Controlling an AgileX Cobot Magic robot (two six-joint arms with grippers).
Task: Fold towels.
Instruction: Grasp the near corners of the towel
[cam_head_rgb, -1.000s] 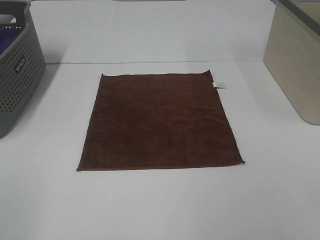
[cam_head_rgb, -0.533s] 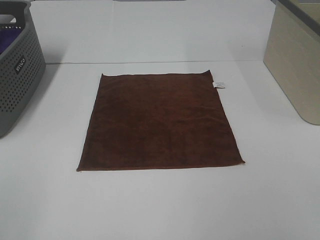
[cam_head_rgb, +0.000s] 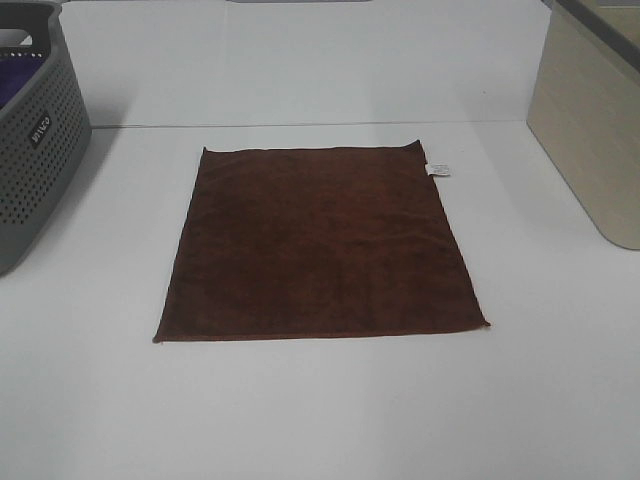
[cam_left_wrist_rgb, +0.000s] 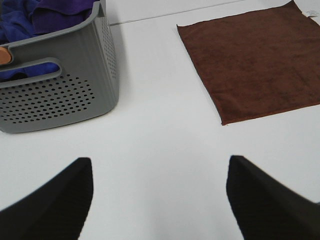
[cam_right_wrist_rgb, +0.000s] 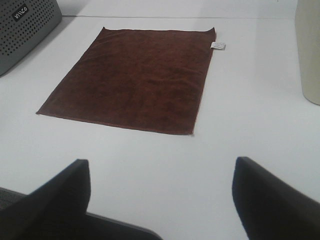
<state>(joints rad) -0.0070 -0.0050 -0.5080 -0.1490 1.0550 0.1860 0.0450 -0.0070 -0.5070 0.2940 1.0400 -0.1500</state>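
The towel (cam_head_rgb: 318, 240) is spread flat on the tabletop (cam_head_rgb: 320, 420), apart from the grey basket (cam_head_rgb: 40, 150), so that all four corners are exposed for folding. Both pairs of jaws, the left nearer the basket, are held wide open and empty, presumably ready for corner grasps.

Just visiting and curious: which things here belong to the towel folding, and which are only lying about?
For the job: brown towel, left gripper, right gripper, both open.
Lying about: grey basket, purple fabric inside it, beige container.
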